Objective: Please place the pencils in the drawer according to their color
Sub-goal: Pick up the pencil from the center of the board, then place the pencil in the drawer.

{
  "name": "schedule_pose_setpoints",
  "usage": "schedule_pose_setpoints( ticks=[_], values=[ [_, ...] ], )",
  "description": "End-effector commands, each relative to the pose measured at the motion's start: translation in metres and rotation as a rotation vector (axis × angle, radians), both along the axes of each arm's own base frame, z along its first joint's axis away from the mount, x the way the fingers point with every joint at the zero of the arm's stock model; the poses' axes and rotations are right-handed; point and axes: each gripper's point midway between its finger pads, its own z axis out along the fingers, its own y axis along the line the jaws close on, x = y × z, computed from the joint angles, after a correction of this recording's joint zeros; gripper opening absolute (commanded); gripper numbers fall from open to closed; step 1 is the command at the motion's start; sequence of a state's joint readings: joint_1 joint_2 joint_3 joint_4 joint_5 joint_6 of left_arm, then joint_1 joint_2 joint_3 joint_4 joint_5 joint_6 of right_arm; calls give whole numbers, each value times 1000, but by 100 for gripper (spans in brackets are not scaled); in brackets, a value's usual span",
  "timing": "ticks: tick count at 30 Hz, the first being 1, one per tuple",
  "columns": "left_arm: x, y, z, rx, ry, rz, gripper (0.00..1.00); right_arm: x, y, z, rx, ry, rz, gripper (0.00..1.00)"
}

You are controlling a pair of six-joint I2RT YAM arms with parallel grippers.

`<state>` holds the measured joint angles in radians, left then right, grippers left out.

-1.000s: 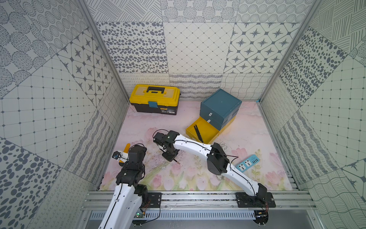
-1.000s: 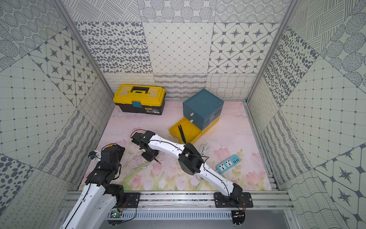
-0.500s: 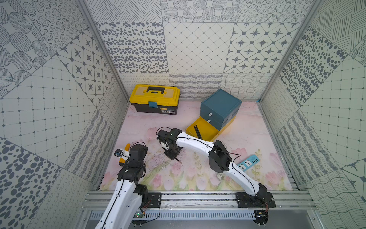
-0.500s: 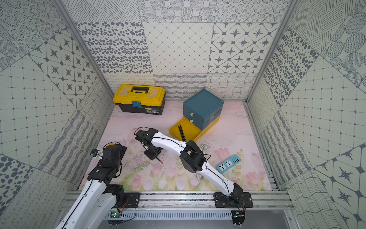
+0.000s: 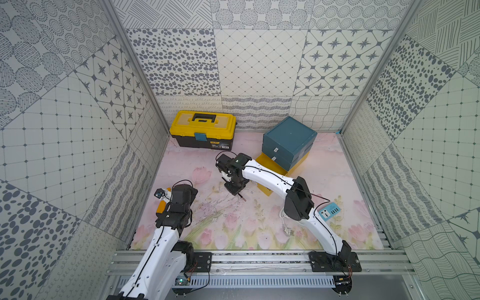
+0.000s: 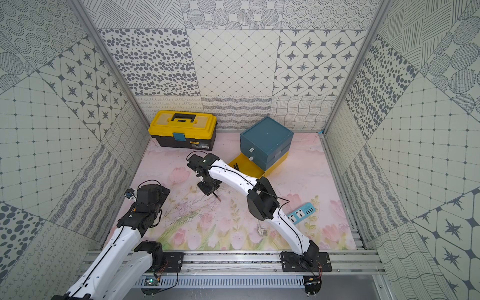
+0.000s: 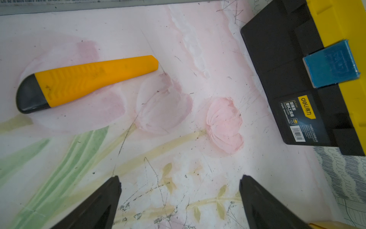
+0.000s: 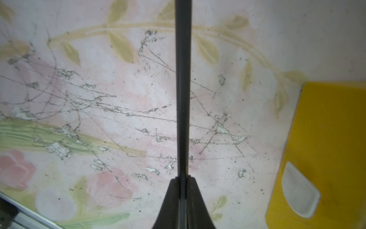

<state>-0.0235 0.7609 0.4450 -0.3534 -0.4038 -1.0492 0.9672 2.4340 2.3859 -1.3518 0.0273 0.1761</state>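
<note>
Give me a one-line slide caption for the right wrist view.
Right-arm fingers shut on a dark grey pencil, floral mat below, yellow drawer front beside.

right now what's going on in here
A two-armed robot is sorting pencils into a small drawer chest. The right claw is shut on a dark grey pencil over the floral mat, beside the pulled-out yellow bottom drawer of the teal chest. A few dark pencils lie inside it. The left claw is open and empty, near an orange knife and the toolbox.
</note>
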Motion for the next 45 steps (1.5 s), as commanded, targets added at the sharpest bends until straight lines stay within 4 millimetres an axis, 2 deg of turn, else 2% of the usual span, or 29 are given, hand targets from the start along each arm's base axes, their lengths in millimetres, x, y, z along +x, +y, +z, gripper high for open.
schedule_pose_setpoints(
  ticks=[1, 12, 21, 27, 34, 45],
  values=[
    [16, -9, 13, 12, -27, -86, 99, 12, -9, 36, 47, -59, -33, 0],
    [42, -32, 14, -24, 17, -244, 99, 57, -59, 82, 33, -204, -143, 0],
    [68, -68, 23, -112, -3, -438, 99, 87, -103, 95, 18, -287, -247, 0],
    [77, -91, 24, -187, -6, -542, 99, 99, -123, 82, 35, -298, -301, 0],
    [79, -109, 17, -229, 1, -587, 99, 107, -135, 59, 9, -302, -331, 0],
    [83, -142, 14, -244, 9, -666, 99, 103, -148, 23, -42, -233, -375, 0]
  ],
)
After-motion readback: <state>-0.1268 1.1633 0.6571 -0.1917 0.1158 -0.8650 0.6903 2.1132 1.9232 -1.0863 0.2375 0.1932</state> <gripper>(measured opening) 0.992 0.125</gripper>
